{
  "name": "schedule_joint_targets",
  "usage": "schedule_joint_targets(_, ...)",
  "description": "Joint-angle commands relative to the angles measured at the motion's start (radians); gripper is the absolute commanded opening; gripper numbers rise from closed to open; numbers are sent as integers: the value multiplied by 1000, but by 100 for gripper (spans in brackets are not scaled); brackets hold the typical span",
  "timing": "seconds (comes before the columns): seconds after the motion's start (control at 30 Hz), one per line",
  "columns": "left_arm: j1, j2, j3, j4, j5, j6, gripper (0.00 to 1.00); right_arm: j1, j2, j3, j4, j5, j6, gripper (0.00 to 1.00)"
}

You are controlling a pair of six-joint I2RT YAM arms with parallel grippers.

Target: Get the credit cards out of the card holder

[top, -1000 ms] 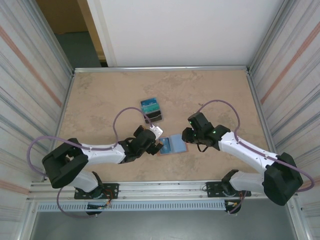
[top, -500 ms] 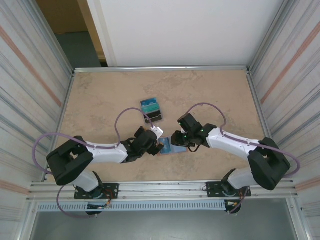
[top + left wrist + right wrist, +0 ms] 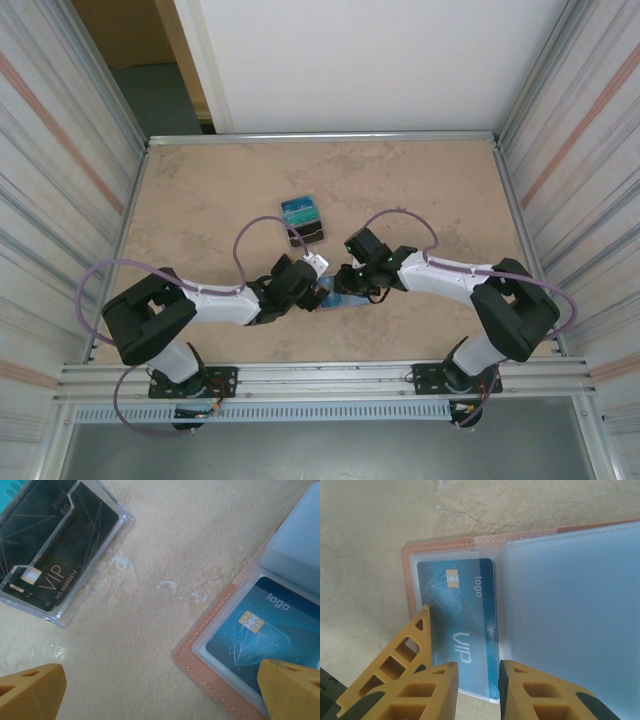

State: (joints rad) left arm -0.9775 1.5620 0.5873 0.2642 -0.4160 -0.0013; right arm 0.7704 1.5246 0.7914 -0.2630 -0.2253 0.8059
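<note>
Lying open and flat on the tabletop [image 3: 200, 200], the card holder [image 3: 335, 298] is found toward the near edge, between the two grippers. In the left wrist view its salmon-pink stitched corner [image 3: 215, 677] is seen, with a blue credit card [image 3: 250, 640] tucked under a clear sleeve; a gold chip and the word "logo" can be read on it. The left gripper [image 3: 312, 290] is spread wide, nothing being held: one yellow fingertip [image 3: 30, 692] is set over bare tabletop, the other [image 3: 295, 690] over the card holder's corner. A clear case [image 3: 60, 550] with a black VIP card inside is seen well apart from the holder, farther back on the tabletop [image 3: 305, 222].

In the right wrist view the holder [image 3: 410, 580] is shown spread open, the same blue card [image 3: 462, 625] sitting in the outer pocket beside a frosted blue-grey sleeve [image 3: 570, 605]. The right gripper [image 3: 478, 690] is parted only narrowly, and the card's near end is framed in the gap between its fingers [image 3: 435, 690]. Whether the card is touched cannot be told.
</note>
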Motion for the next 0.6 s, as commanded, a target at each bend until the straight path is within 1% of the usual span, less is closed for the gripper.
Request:
schedule_joint_targets(0.0, -9, 9, 28, -20, -14, -15, 99, -12, 18, 16, 22, -40, 26, 26)
schedule_joint_targets(0.3, -9, 4, 25, -63, -22, -17, 99, -46, 22, -19, 71, -99, 31, 23)
schedule_joint_targets(0.57, -10, 7, 29, -68, -19, -16, 99, -69, 38, -47, 122, -159, 25, 22)
